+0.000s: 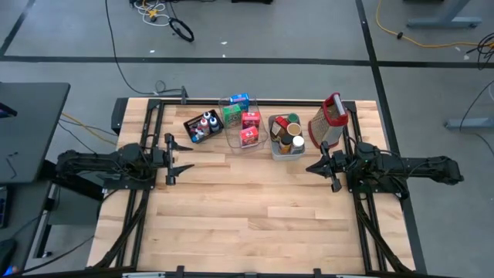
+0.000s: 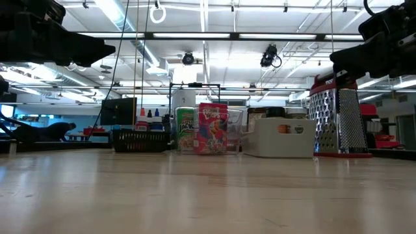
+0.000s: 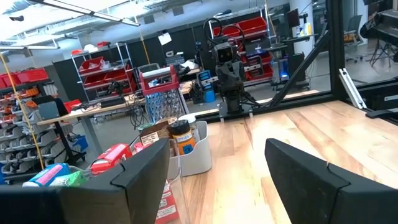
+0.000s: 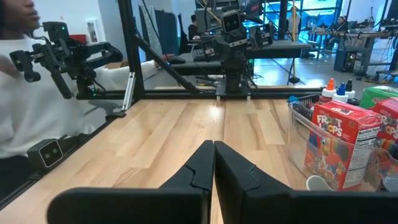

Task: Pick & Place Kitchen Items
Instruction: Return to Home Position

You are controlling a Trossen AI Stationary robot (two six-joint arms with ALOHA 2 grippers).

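Left fingers: spread wide with nothing between them. The left gripper [image 1: 184, 157] hangs over bare wood on its own side of the table [image 1: 255, 224].
Right fingers: pressed together tip to tip, holding nothing. The right gripper [image 4: 213, 152] hangs over the wood on the opposite side, pointing back at the left one.
Task's things: every item I can make out sits in a container by the back edge: small bottles [image 1: 204, 123] in the black tray [image 1: 191, 133], boxes [image 1: 247, 127] in the clear bin [image 1: 262, 140], cans and jars [image 1: 287, 131] in the grey bin [image 1: 285, 155].
Way from the fingers: ahead of both sets of tips and off toward the back edge, near the left tips and near the right ones.
Long axis: the row of containers runs arm to arm, parallel to the line on which the fingers point, not across it.
Nearer arm: right for the grey bin, left for the black tray.
Step, as I judge it: sorting looks finished and both arms are parked clear, so homing needs no reach toward the row.
Bystander object: the grater [image 1: 328, 120] stands just beside the grey bin, close to the right tips.
Hard to make out: the clear bin's walls barely show from above, and the bin walls hide whatever lies low inside. The low view cuts both grippers off. A person [image 4: 37, 93] beyond the table edge is blurred.
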